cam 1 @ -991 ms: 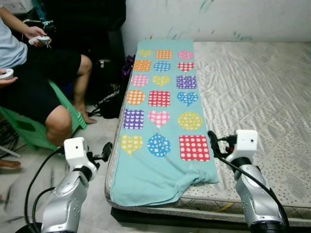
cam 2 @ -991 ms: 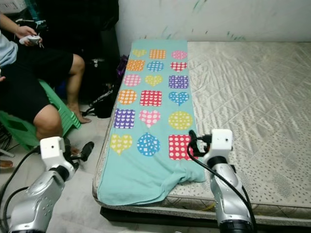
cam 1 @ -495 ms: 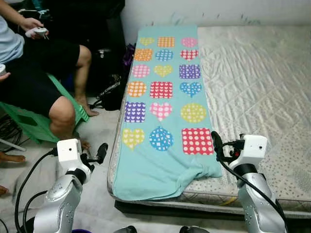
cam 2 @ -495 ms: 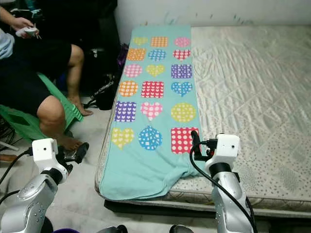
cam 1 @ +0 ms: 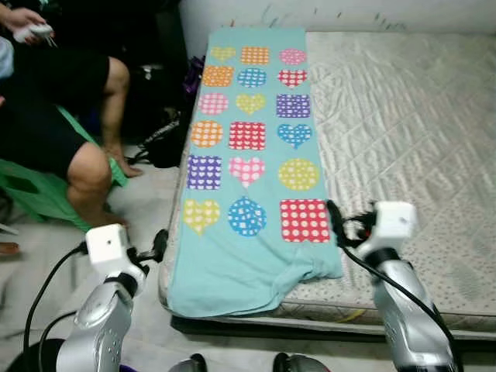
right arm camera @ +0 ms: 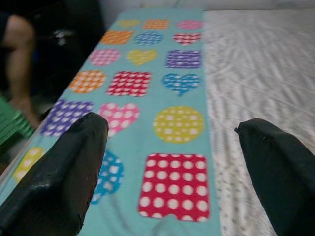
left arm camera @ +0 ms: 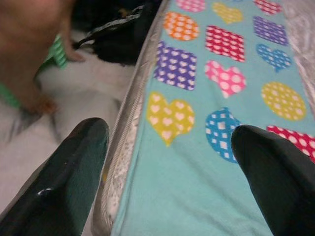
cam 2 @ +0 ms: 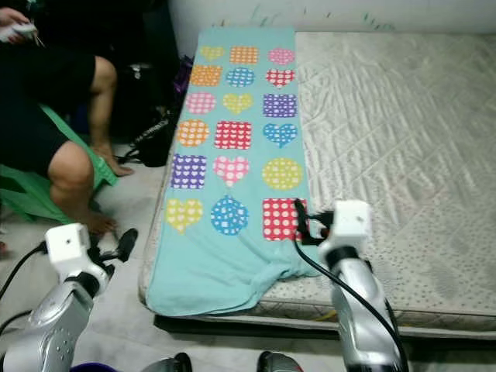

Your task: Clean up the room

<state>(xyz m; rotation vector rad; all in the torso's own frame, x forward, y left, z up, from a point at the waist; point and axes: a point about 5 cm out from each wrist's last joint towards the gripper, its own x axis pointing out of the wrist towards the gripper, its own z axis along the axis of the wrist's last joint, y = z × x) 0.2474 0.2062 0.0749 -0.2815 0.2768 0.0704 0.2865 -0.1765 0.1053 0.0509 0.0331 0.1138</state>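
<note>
A teal blanket (cam 1: 252, 155) with rows of dotted hearts, circles and squares lies lengthwise along the left side of a bare quilted mattress (cam 1: 403, 132). Its near end (cam 1: 240, 283) is rumpled and hangs over the mattress's front edge. My left gripper (cam 1: 159, 246) hovers off the bed's front left corner, open and holding nothing; in the left wrist view its gripper (left arm camera: 170, 142) looks onto the yellow heart patch (left arm camera: 170, 118). My right gripper (cam 1: 335, 218) is open just above the blanket's right edge, beside the red dotted square (right arm camera: 174, 191).
A person (cam 1: 58, 116) sits on a green stool (cam 1: 43, 198) left of the bed, holding a controller (cam 1: 31, 31). A black bag (cam 1: 163, 143) lies on the floor against the bed's side. A white wall (cam 1: 333, 12) runs behind the mattress. My feet (cam 1: 232, 363) stand at the bed's front.
The whole picture has shifted as the camera moved nearer and tipped down over the bed. Both arms keep their pose and both grippers stay open.
</note>
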